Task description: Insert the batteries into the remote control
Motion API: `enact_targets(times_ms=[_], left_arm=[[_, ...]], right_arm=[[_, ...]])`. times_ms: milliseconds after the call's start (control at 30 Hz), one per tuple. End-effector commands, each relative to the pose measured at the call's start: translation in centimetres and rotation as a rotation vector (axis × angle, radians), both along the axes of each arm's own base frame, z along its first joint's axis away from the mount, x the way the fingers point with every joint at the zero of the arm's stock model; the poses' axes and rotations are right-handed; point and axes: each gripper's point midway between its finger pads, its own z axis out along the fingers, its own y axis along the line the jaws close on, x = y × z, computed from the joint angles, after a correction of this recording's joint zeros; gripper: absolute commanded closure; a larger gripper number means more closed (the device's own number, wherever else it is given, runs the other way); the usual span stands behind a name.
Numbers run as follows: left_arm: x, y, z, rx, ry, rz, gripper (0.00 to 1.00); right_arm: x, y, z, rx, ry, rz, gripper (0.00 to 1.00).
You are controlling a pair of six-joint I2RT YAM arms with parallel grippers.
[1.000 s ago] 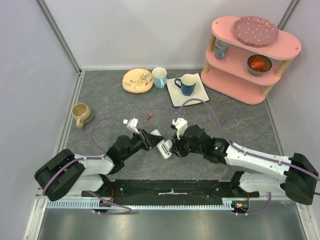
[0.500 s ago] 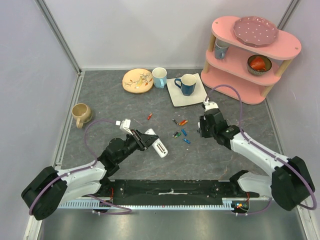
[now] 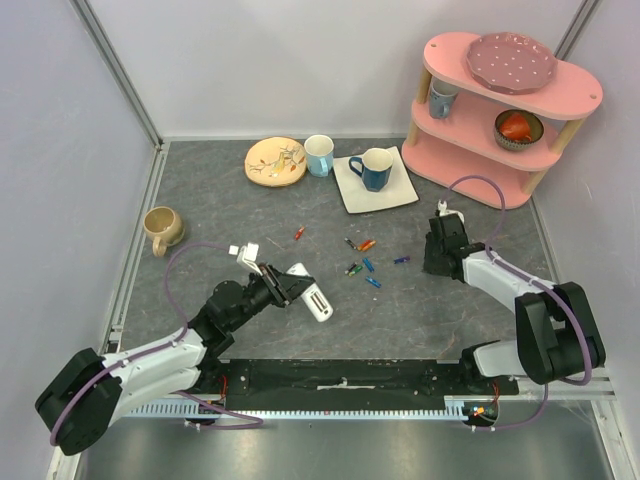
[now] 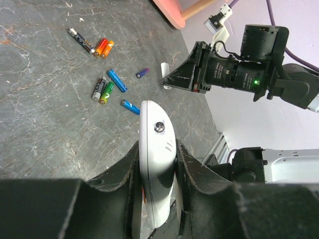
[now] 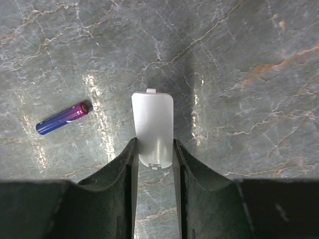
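My left gripper [image 3: 297, 284] is shut on the white remote control [image 3: 314, 299], held on edge well above the table; in the left wrist view the remote [image 4: 155, 149] sits between my fingers. Several batteries lie loose mid-table: a red one [image 3: 299, 233], an orange and a dark one [image 3: 360, 244], a green one [image 3: 353, 268], blue ones [image 3: 372, 281] and a purple one [image 3: 401, 261]. They also show in the left wrist view [image 4: 105, 92]. My right gripper [image 3: 438, 264] is shut on the small white cover [image 5: 153, 124], low over the table, right of the purple battery [image 5: 63, 118].
A beige mug [image 3: 162, 228] stands at the left. A patterned plate [image 3: 275, 160], a light blue cup [image 3: 319, 154] and a blue mug [image 3: 372, 168] on a white square plate [image 3: 395, 188] stand at the back. A pink shelf [image 3: 505, 110] fills the back right corner.
My right gripper has drawn away from the remote to the right, carrying the cover. The batteries it hid now show on the table. My left arm has shifted left slightly with the remote.
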Motion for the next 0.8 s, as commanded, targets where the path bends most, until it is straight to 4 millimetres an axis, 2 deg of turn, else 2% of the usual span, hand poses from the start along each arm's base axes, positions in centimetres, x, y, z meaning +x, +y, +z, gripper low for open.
enact_targets(times_ms=[0, 67, 100, 233, 367, 400, 467, 500, 567, 600, 700, 767], left_arm=[[-0.5, -0.2, 0.8, -0.022, -0.027, -0.029, 0.98], [-0.6, -0.1, 0.7, -0.022, -0.024, -0.035, 0.98], [-0.6, -0.1, 0.7, -0.025, -0.025, -0.033, 0.98], [-0.8, 0.0, 0.5, -0.024, -0.017, -0.034, 0.98], [-0.6, 0.2, 0.0, -0.016, 0.011, -0.016, 0.98], [-0.7, 0.3, -0.5, -0.01, 0.035, -0.011, 0.98], [-0.7, 0.3, -0.7, -0.008, 0.044, -0.009, 0.98], [-0.7, 0.3, -0.8, -0.005, 0.047, -0.008, 0.98], [-0.7, 0.5, -1.0, -0.002, 0.051, -0.001, 0.98], [-0.7, 0.5, -1.0, -0.011, 0.056, 0.002, 0.98], [-0.6, 0.7, -0.3, -0.035, 0.047, 0.011, 0.98], [-0.4, 1.3, 0.0, -0.067, 0.055, 0.047, 0.98]], right_arm=[[0.2, 0.5, -0.8, 0.036, 0.0, -0.018, 0.59], [-0.1, 0.5, -1.2, 0.043, 0.014, -0.021, 0.5], [-0.3, 0.6, -1.2, 0.046, 0.017, -0.02, 0.43], [-0.3, 0.6, -0.4, 0.058, -0.009, -0.025, 0.32], [-0.1, 1.1, 1.8, 0.055, -0.058, -0.019, 0.3], [-0.4, 2.1, 2.9, 0.05, -0.084, 0.015, 0.3], [0.0, 2.6, 4.8, 0.01, -0.145, 0.021, 0.3], [-0.4, 4.2, 6.1, 0.015, -0.187, 0.068, 0.3], [-0.4, 5.2, 7.6, 0.006, -0.247, 0.088, 0.3], [-0.8, 6.6, 8.4, 0.019, -0.275, 0.128, 0.3], [-1.3, 7.7, 8.9, 0.025, -0.305, 0.152, 0.31], [-1.5, 8.2, 8.2, 0.03, -0.3, 0.164, 0.32]])
